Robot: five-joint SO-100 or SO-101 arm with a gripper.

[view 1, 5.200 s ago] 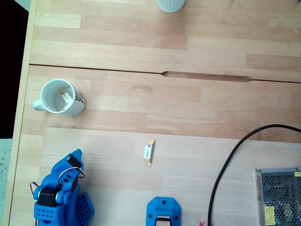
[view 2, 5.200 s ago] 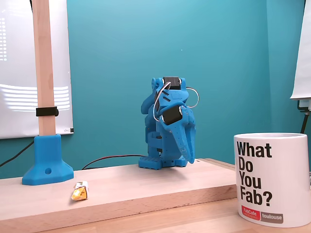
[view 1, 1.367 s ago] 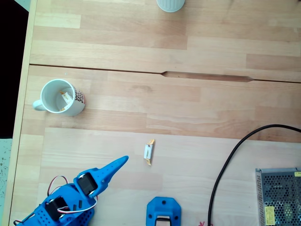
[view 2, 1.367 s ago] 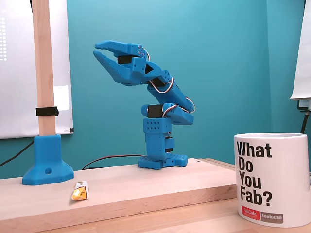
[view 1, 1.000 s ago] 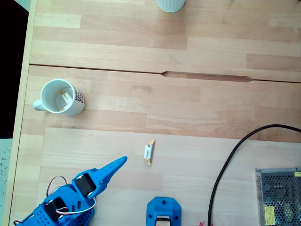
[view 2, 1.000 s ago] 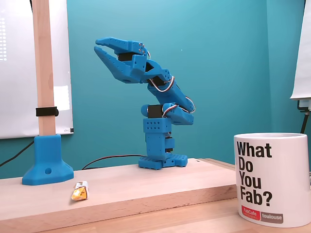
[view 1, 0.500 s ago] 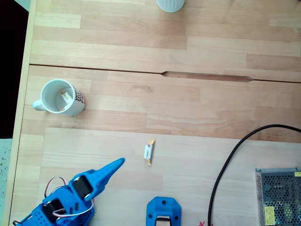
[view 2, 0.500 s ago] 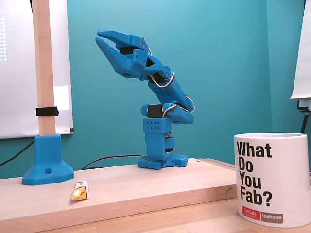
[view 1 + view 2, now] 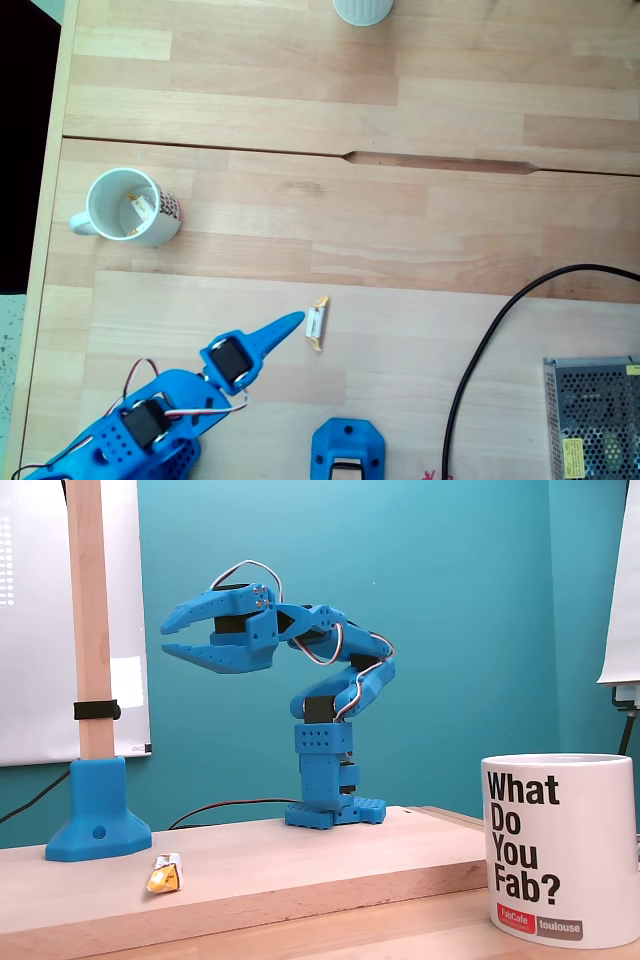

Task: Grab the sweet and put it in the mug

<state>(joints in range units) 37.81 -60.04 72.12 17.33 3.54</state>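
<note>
One sweet (image 9: 316,323) is lying loose on the desk (image 9: 400,230), mug (image 9: 128,207) well apart. Pincer (image 9: 165,640) is hovering high above it, jaws partly open, empty. Approach step; next move probably calls for descending and straddling it.

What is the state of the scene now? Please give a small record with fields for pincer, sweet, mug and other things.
pincer: open, raised well above the table, empty; from above its tip is close beside the sweet
sweet: lying free on the wooden table, white wrapper with yellow-orange ends
mug: upright near the table's left edge in the view from above, handle to the left, another wrapped candy already inside
lettered mug: in the foreground of the side view, printed "What Do You Fab?"
cable: black, curving at the right
task progress: sweet not yet grasped
</note>
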